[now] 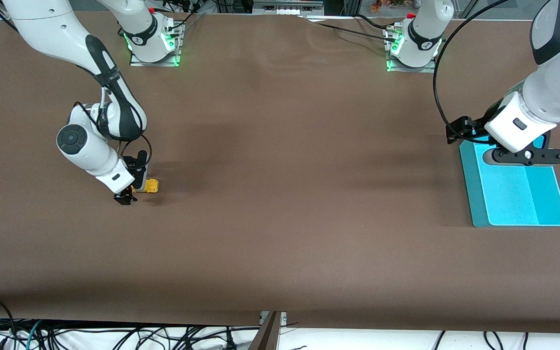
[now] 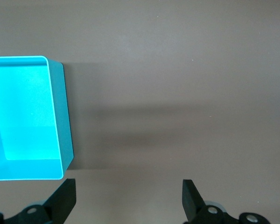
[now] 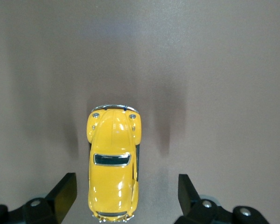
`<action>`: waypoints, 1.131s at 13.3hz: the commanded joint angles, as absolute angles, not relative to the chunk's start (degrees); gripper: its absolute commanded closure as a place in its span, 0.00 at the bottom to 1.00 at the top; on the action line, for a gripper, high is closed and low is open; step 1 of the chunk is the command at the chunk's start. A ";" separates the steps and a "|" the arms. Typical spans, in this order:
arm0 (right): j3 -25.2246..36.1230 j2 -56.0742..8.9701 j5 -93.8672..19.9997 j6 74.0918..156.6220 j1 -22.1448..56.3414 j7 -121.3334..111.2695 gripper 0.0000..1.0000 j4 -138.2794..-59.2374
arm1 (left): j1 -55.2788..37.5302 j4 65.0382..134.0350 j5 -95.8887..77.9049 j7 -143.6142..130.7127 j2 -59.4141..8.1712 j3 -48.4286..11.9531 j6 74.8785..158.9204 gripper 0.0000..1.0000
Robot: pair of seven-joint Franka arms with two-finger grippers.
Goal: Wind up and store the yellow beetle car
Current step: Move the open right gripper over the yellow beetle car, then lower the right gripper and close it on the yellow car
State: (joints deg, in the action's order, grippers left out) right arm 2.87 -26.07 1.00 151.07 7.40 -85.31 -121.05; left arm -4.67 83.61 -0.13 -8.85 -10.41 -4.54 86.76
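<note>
The yellow beetle car (image 1: 150,185) stands on its wheels on the brown table toward the right arm's end. In the right wrist view the car (image 3: 113,163) lies between the open fingers, apart from both, closer to one finger than the other. My right gripper (image 1: 131,190) is low over the table at the car, open and holding nothing. My left gripper (image 1: 525,156) hangs open and empty over the farther end of a turquoise tray (image 1: 545,204). The tray's corner (image 2: 56,121) shows in the left wrist view beside one of the fingertips (image 2: 65,196).
The turquoise tray sits at the left arm's end of the table and holds nothing that I can see. Both arm bases (image 1: 153,46) stand along the table's farther edge. Cables lie off the table's near edge (image 1: 114,335).
</note>
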 commanded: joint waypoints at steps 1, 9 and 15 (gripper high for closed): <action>2.64 -23.29 1.05 151.96 7.03 -86.40 0.33 -123.84 | -4.83 82.09 -0.79 -9.49 -11.16 -4.57 86.40 0.00; 2.64 -23.38 0.18 151.35 6.94 -86.05 0.71 -123.84 | -4.83 82.09 -0.79 -9.49 -11.16 -4.57 86.40 0.00; 2.64 -24.70 -1.40 151.35 5.98 -85.96 0.76 -123.84 | -4.83 82.09 -0.79 -9.49 -11.16 -4.66 86.31 0.00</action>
